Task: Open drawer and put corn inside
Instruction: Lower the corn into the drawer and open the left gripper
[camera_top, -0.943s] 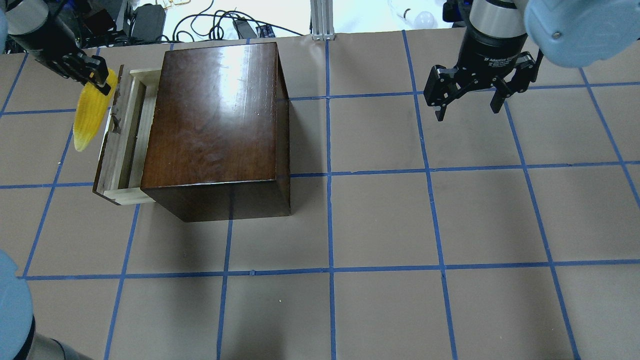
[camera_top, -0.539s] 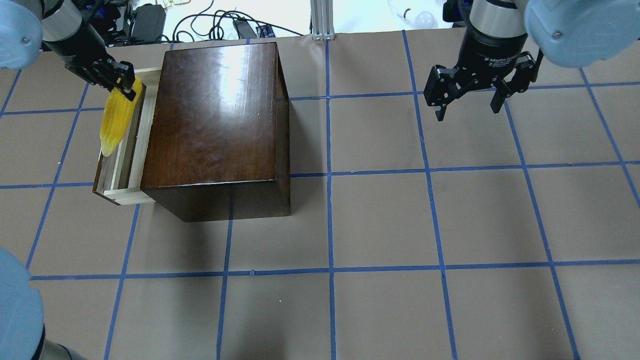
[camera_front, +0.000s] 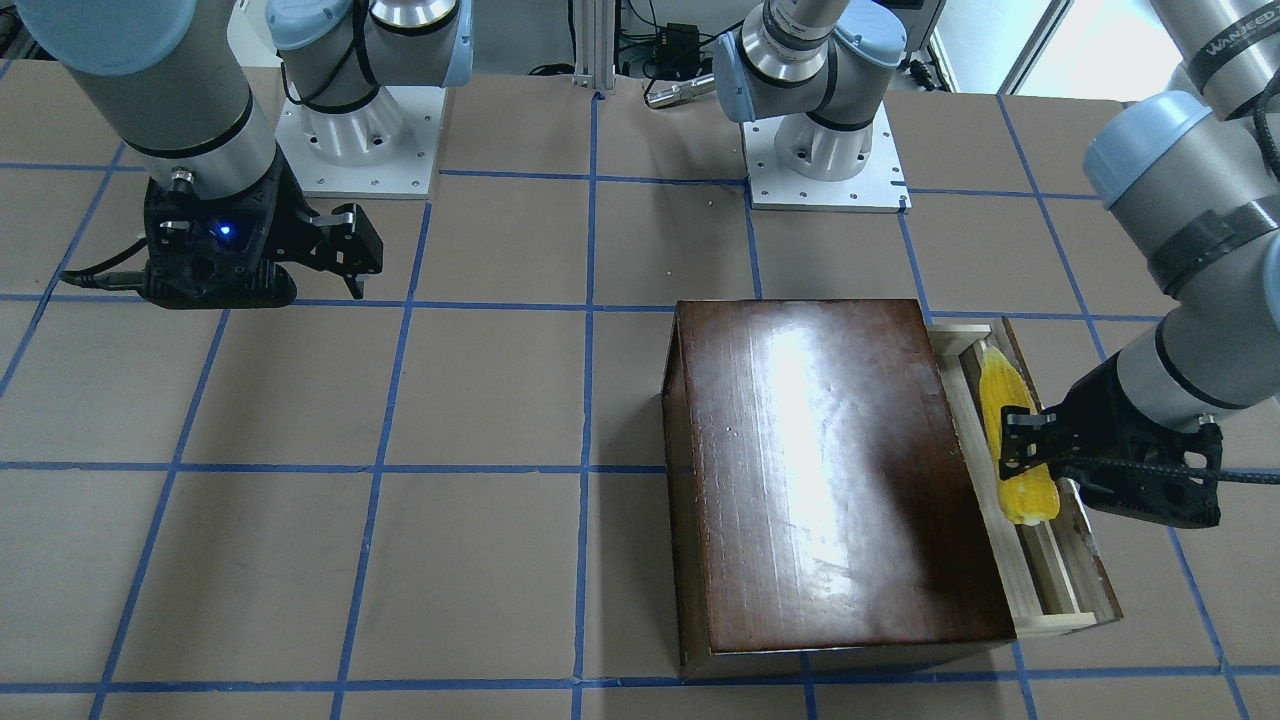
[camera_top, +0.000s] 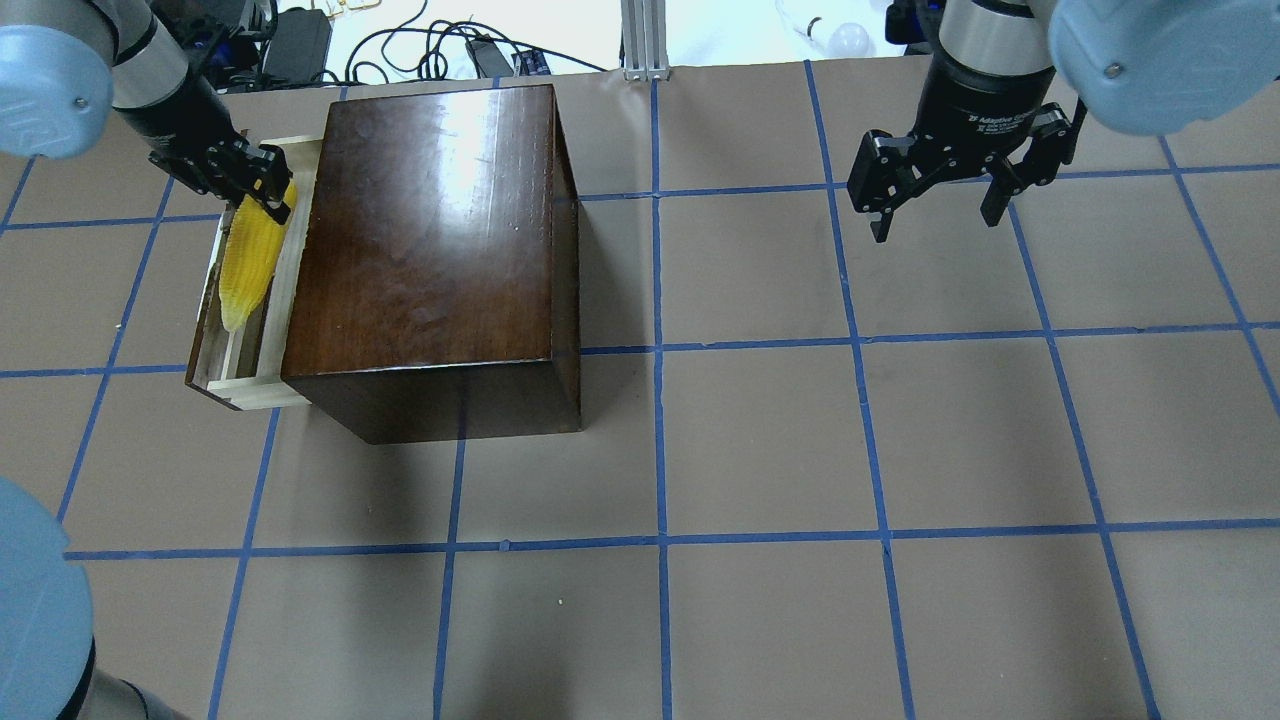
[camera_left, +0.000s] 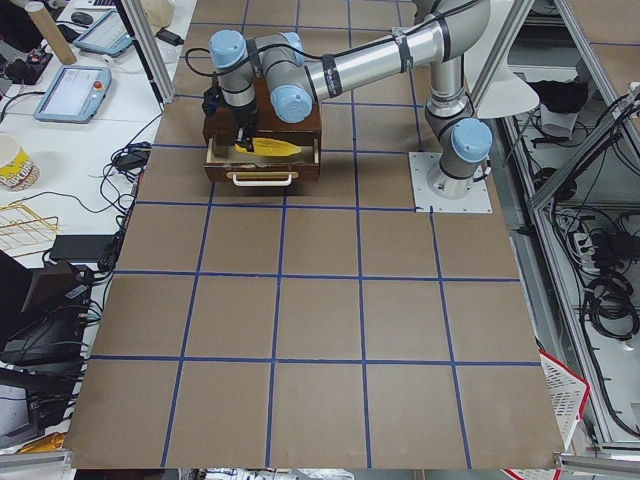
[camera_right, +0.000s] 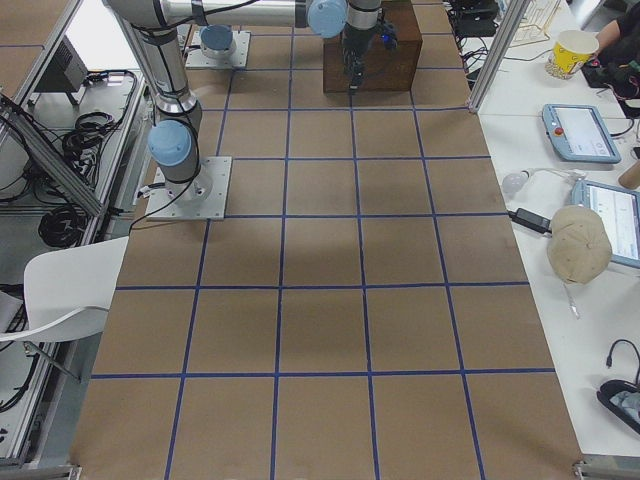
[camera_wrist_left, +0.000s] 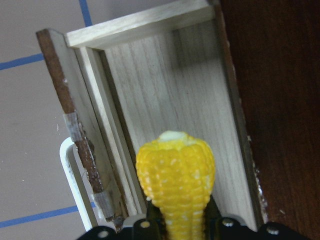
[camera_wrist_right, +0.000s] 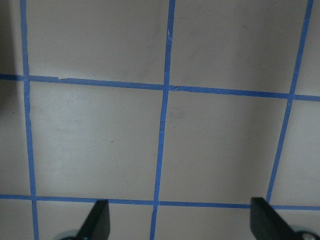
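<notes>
overhead exterior: we see the bright yellow plastic-looking corn cob over the open pale-wood drawer tray, lying along it.
left gripper: clamped near the corn's thick end.
right gripper: jaws apart, well away.
our step: we would lower the corn level between the walls, clear of the glossy dark-brown cabinet, then release.

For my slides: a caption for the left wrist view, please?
Left gripper holds the corn over the open drawer, beside the dark cabinet.
</notes>
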